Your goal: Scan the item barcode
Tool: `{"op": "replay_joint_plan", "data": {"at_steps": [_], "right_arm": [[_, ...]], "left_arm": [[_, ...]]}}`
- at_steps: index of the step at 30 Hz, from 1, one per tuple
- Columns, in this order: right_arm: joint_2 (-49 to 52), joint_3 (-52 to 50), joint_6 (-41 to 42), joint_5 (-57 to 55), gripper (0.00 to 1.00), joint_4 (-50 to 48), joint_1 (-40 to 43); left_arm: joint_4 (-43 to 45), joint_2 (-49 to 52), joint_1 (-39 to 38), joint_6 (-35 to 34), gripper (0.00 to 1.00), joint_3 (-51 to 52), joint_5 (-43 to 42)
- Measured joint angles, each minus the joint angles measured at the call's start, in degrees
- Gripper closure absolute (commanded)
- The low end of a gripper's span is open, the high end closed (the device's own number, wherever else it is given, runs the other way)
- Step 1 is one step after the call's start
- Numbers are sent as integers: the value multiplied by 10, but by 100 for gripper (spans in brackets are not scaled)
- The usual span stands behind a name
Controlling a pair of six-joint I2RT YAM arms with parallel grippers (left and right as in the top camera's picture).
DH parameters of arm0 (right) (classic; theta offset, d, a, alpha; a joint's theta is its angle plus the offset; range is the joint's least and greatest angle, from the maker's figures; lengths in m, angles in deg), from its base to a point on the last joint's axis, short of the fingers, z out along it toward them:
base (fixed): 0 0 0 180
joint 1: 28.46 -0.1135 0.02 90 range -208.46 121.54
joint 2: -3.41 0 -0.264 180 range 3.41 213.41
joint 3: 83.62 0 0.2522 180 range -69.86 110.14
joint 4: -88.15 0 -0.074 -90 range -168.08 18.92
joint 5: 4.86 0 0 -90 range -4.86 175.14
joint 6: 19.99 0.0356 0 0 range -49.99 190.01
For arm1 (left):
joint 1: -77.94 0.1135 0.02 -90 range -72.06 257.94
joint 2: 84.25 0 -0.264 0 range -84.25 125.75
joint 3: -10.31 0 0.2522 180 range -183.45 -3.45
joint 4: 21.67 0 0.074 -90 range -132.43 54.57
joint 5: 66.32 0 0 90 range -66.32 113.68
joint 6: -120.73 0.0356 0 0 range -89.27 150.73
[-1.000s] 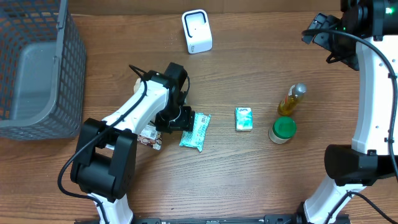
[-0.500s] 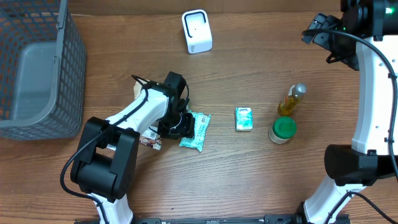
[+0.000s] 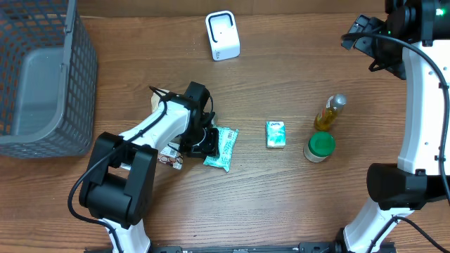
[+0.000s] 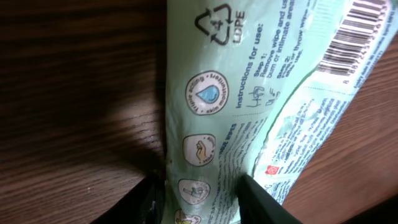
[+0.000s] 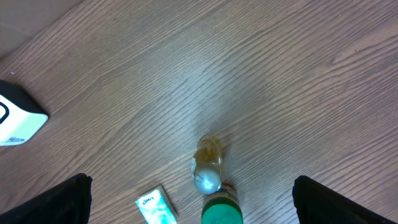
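Observation:
A pale green wipes pack [image 3: 223, 147] lies flat on the wooden table left of centre. In the left wrist view it [image 4: 217, 112] fills the middle and upper right of the frame, printed side up, with its barcode [image 4: 360, 31] at the top right. My left gripper [image 3: 204, 143] is down over the pack's left end, and its dark fingers [image 4: 255, 202] press a raised fold of the pack from both sides. The white scanner [image 3: 222, 35] stands at the back centre, far from the pack. My right gripper [image 3: 358, 35] hangs high at the back right, open and empty [image 5: 193, 199].
A grey mesh basket [image 3: 42, 77] fills the back left. A small teal tissue pack [image 3: 275, 133], a yellow bottle [image 3: 330, 112] and a green-lidded jar [image 3: 320, 146] sit right of centre. A small snack packet [image 3: 170, 156] lies beside my left arm.
My left gripper has come down slightly toward the front onto the wipes pack and its fingers have closed in on it. The right arm has not moved.

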Motion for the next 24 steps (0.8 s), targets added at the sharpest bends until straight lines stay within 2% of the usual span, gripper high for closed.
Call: {"op": "replay_joint_plan", "data": {"at_steps": [10, 18, 24], "right_arm": [[0, 0, 0, 0, 0, 0, 0], [0, 0, 0, 0, 0, 0, 0], [0, 0, 0, 0, 0, 0, 0]], "left_arm": [[-25, 0, 3, 26, 56, 0, -14], [-16, 0, 9, 75, 51, 0, -58], [-12, 0, 10, 80, 50, 0, -62]]}}
